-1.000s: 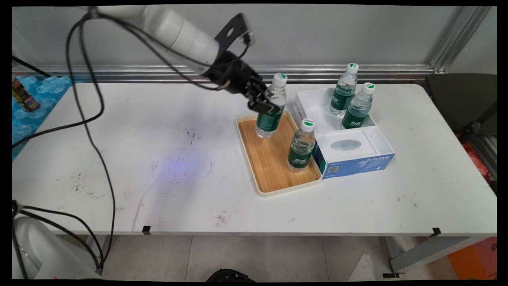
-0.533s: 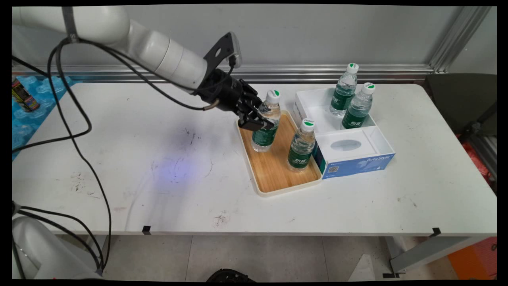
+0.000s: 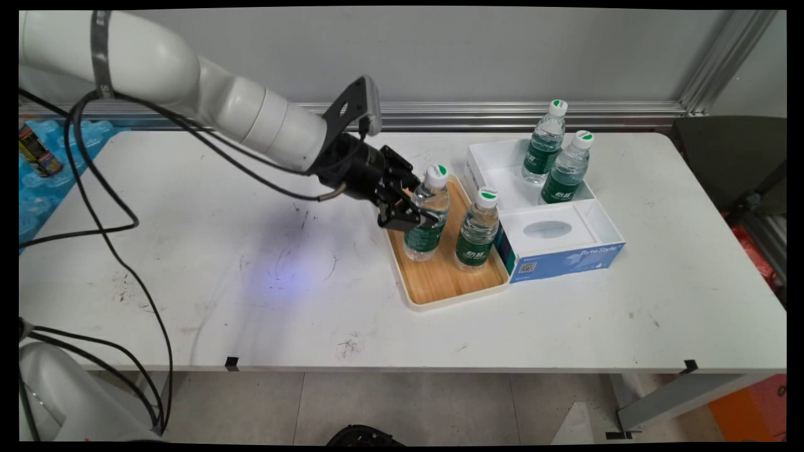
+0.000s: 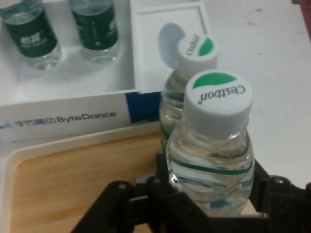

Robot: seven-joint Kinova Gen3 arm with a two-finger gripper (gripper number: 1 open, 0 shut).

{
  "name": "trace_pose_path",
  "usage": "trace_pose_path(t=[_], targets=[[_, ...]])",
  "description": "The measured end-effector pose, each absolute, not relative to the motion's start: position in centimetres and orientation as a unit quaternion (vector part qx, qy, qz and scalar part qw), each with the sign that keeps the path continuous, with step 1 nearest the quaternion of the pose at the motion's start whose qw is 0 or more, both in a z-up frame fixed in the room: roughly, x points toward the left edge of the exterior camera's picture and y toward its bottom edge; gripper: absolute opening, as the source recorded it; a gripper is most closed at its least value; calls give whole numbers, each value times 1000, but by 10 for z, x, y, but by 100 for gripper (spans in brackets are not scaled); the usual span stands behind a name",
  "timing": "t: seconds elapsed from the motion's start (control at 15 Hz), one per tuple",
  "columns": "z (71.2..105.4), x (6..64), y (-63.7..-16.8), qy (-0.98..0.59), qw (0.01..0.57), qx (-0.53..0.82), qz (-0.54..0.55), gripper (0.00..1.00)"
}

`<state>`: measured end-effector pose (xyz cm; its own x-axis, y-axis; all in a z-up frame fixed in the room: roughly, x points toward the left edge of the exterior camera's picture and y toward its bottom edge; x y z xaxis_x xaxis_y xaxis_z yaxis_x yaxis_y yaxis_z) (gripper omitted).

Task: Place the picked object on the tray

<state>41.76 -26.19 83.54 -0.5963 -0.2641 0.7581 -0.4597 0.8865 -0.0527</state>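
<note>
My black gripper (image 3: 414,210) is shut on a clear water bottle (image 3: 427,216) with a green label and a white-and-green cap, held upright over the wooden tray (image 3: 433,282). Whether its base touches the tray I cannot tell. In the hand view the held bottle (image 4: 214,145) fills the middle, clasped between my fingers (image 4: 163,170). A second like bottle (image 3: 477,229) stands on the tray just to the right, its cap (image 4: 195,48) showing behind the held one.
A white and blue box (image 3: 565,251) lies right of the tray. Two more bottles (image 3: 545,150) (image 3: 567,168) stand in its far open compartment. A can (image 3: 38,150) on blue packaging sits at the far left. Black cables hang from the arm.
The gripper has carried the bottle down and toward the near side of the tray, and is still moving, close beside the second bottle.
</note>
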Motion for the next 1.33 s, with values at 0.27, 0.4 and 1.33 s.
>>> trace_pose_path(t=[0.27, 0.4, 1.33], targets=[[824, 413, -251, -885, 405, 194, 121, 0], [819, 411, -249, -885, 408, 190, 121, 0], [780, 401, -255, -882, 416, 179, 128, 0]])
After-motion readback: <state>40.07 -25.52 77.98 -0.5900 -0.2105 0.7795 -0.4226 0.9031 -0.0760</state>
